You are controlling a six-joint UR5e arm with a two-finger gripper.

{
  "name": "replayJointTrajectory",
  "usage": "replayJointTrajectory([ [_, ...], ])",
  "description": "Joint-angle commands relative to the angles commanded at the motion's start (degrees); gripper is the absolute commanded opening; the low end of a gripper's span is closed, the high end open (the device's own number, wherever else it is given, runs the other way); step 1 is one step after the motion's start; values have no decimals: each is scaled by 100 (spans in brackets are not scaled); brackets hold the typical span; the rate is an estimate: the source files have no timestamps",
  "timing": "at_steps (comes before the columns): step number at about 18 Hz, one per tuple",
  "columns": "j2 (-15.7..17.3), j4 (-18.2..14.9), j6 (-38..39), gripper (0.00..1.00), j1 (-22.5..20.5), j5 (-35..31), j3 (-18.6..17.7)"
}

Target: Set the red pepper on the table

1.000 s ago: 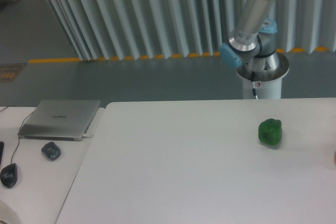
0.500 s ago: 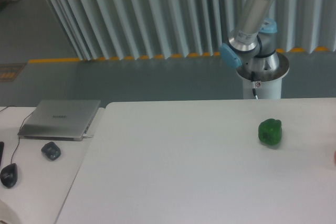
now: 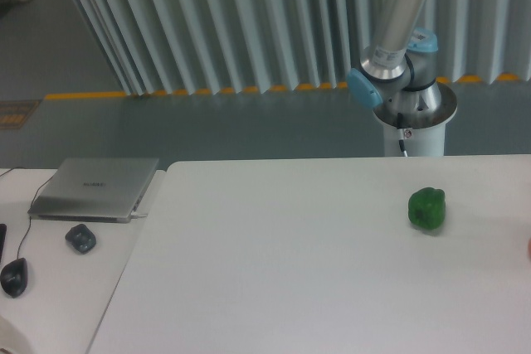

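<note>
1. Camera view from the front shows the big white table (image 3: 274, 271) filling most of the bottom of the picture.
2. Behind the table, the robot arm (image 3: 398, 31) rises from a round white base (image 3: 412, 126) and goes up out of the top edge.
3. The arm's gripper is out of the picture, so I cannot tell if its fingers are spread or pressed together.
4. A closed grey laptop (image 3: 95, 188) lies flat on the white desk (image 3: 50, 288) at the left.
5. A green pepper (image 3: 427, 209) sits on the table near the right side.
6. A dark mouse (image 3: 13, 277) and a small dark lump (image 3: 80, 239) lie on the desk, near the laptop.
7. The red pepper (image 3: 528, 248) is only a tiny red bit at the right edge, level with the table top; I cannot tell if it touches the table.
</note>
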State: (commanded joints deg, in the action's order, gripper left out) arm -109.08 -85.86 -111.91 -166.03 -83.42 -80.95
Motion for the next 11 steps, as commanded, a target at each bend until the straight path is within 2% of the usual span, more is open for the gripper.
replayJointTrajectory([
  [4,123,-62,976,17,430,168,0],
  [7,211,-71,1258,17,729,141,-9],
  [11,343,87,2311,17,1247,115,-123],
])
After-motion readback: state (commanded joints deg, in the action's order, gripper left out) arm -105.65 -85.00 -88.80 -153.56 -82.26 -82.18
